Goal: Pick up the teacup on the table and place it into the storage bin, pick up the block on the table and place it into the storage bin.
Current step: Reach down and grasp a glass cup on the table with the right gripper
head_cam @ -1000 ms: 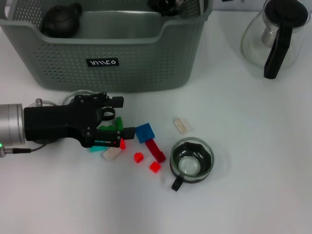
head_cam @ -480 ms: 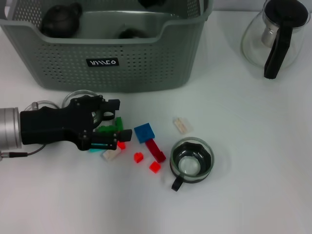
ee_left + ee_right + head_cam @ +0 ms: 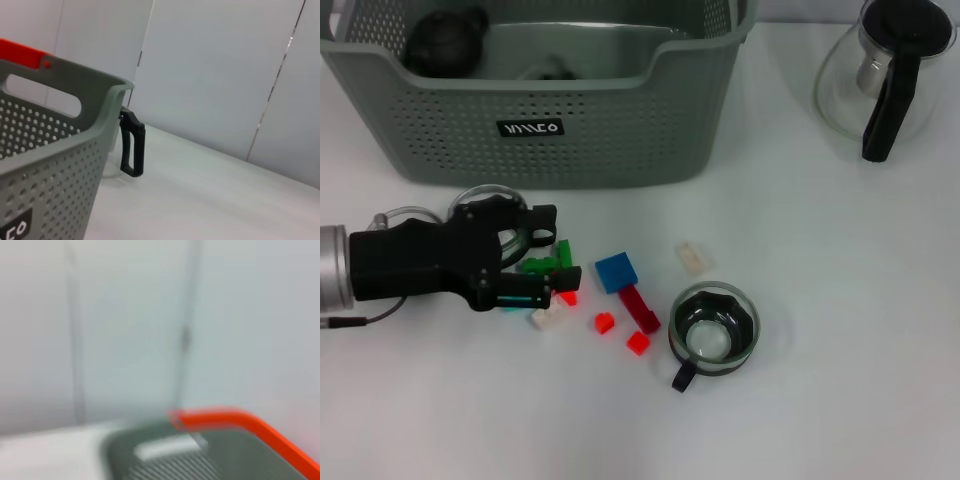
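Observation:
My left gripper (image 3: 556,250) lies low over the table in front of the storage bin (image 3: 620,130), open, its black fingers (image 3: 544,215) spread well above the green blocks. A clear glass teacup (image 3: 470,199) peeks out from under that gripper's body. A second teacup (image 3: 713,325), with a black handle, stands to the right. Loose blocks lie between them: blue (image 3: 616,272), dark red (image 3: 640,308), small red ones (image 3: 604,322) and cream (image 3: 692,257). The left wrist view shows the storage bin's wall (image 3: 45,150). The right gripper is out of view.
A glass teapot (image 3: 890,75) with a black handle (image 3: 132,150) stands at the back right. Inside the bin sit a dark round teapot (image 3: 445,40) and a small object (image 3: 550,70). The right wrist view shows mostly white wall, with an orange-edged bin rim (image 3: 240,422) at the bottom.
My left gripper has drawn back only very slightly to the left, still open. A dark shape at the bin's far rim has gone, and a small object has slid leftward inside the bin.

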Robot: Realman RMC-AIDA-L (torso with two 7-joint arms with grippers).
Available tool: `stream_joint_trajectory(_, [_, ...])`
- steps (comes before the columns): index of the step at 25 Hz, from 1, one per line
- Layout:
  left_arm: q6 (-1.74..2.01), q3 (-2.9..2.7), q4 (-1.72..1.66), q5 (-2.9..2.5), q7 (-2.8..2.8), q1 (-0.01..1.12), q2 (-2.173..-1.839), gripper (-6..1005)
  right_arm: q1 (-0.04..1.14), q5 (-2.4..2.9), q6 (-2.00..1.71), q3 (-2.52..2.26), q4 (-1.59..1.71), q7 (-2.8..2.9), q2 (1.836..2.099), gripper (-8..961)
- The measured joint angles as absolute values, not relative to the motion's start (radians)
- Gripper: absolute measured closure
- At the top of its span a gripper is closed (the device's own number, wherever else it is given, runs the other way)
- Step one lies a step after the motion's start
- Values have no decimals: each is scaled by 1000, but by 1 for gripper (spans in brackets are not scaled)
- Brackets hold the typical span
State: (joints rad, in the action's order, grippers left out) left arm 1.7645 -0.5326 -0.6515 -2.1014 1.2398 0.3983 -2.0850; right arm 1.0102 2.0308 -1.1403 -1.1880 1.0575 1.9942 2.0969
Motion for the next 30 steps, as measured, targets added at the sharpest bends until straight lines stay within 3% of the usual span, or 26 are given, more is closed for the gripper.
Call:
stream_joint_trajectory(11, [1780,-526,-652,-2110,1225,395,-2077,80,684,1891,-1750,-1153,1375,1876,2057,256])
stream_joint_trajectory(15, [1782,-531,-652,-2113,1215,397,-2077,80,610,1962,-1875,-1157,1424,1879,2072,259])
stream_joint_trajectory(20, [1779,-531,-652,-2114,1192,398,-2078,80,595,2120,-1892,-1203,1405,1876,2096,265])
stream_joint_trajectory(30, [1766,-528,-645,-2112,1190,405,-2079,80,669,2265,-1819,-1344,1290,1884,2099,264])
